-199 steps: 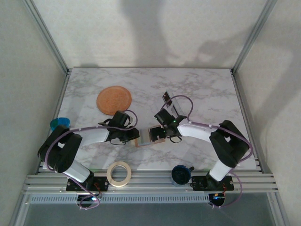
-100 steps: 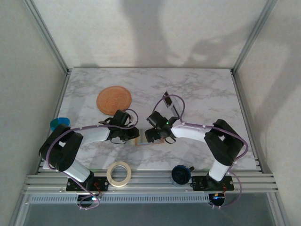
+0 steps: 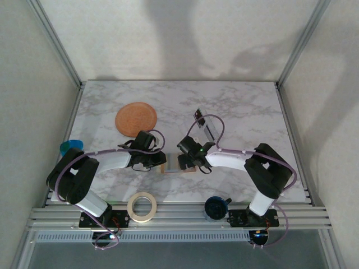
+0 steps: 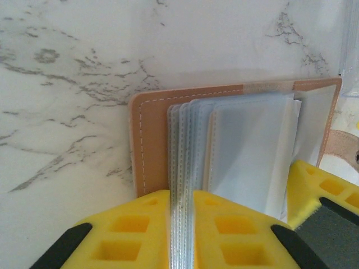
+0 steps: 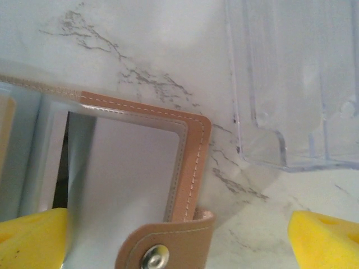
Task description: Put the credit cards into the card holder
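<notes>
Card holder is lying open on the marble table, near the front edge, its long axis running left to right between our two grippers. We are pinching its stack of clear sleeves with the left gripper, the yellow fingers closed on the stitched edge, so that side is pinned. Our right gripper is hovering spread wide and gripping nothing, with the leather flap and its snap tab sitting between its two tips, closer to the one at the left of that wrist's view. The coming move is turning on this: the free flap is lying directly under the right gripper, which is the nearer arm to it, while the left is only anchoring. A clear plastic case is resting just beyond the card holder on the right arm's side; whether the credit cards are sitting in it we cannot tell. Compared with a second ago, the right wrist is now turned slightly and sitting at the same height over the holder, the case still uncovered, while the left arm is sitting where it was
</notes>
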